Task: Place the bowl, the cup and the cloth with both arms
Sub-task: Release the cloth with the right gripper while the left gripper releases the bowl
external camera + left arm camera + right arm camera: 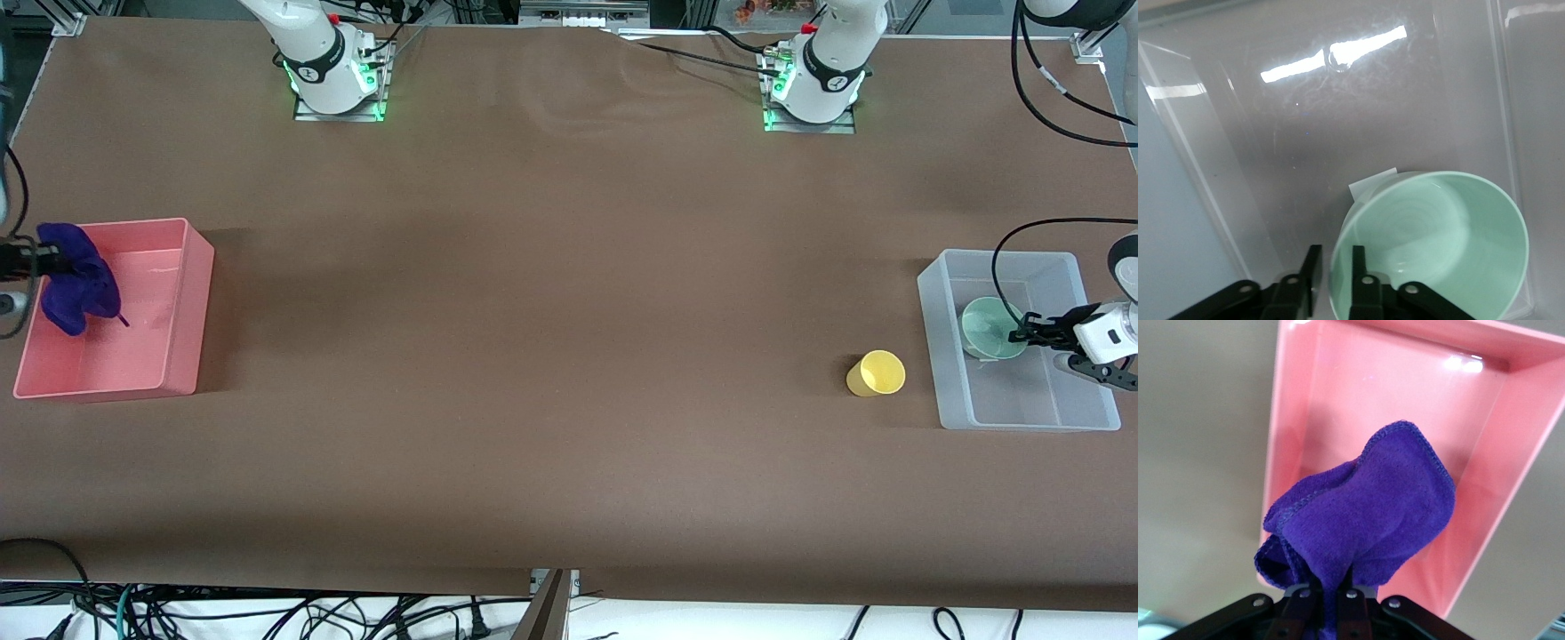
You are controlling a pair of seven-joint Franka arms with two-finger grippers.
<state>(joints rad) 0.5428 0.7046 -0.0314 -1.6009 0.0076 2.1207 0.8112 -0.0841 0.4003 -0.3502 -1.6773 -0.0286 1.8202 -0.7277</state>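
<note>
Over the pink bin [182, 307] right jaws pinch the cloth [76, 280]; left jaws release the bowl [989, 329] inside the clear bin [933, 338].

So the bowl [989, 328] sits in the clear bin [1022, 418] at 3 o'clock on the table, cup [877, 372] just beside that bin. Cloth [76, 288] hangs over the tray [178, 302] at 9 o'clock.

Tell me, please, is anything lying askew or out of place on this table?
No, the yellow cup stands upright on the table, beside the clear bin. Otherwise, the left gripper releases the bowl in that bin, and the right gripper holds the cloth over the pink bin.
</note>
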